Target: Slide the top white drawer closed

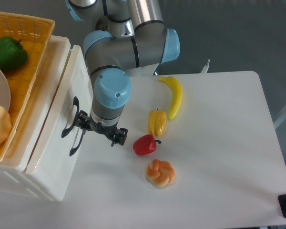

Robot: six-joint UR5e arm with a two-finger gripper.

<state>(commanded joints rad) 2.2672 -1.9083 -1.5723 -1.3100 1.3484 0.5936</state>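
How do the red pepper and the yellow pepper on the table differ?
The red pepper is rounder and squat, with a dark stem pointing right; the yellow pepper is longer and narrower, and no stem shows. The red pepper lies closer to the gripper and the knotted bun; the yellow pepper lies beside the banana. Both rest on the white table, glossy and untouched.

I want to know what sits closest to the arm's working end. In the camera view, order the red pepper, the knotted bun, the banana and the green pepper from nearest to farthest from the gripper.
Measured from the gripper:
1. Red pepper, just to its right on the table.
2. Knotted bun, lower right, near the table's front.
3. Banana, upper right.
4. Green pepper, far upper left, in the orange basket.
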